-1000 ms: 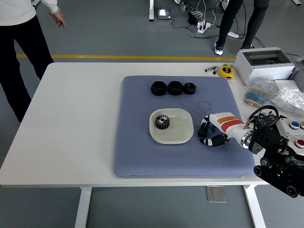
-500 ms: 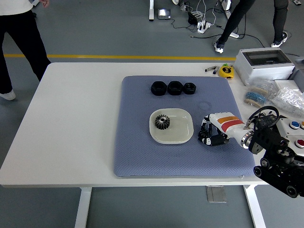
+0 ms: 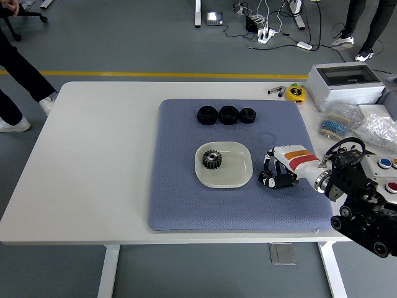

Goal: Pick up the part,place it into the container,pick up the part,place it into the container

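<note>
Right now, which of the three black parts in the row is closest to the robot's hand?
The rightmost black part, the smallest of the row, lies nearest the right hand; the other two sit farther left.

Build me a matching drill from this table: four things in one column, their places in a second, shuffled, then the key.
Things
1. gear
2. three black parts
3. right robot hand
4. tape measure

Places
A. on the bare white table, past the pad's far right corner
B. in a row near the pad's far edge
C. inside the white dish
D. over the blue pad, right of the dish

Pairs: 1-C, 2-B, 3-D, 4-A
</note>
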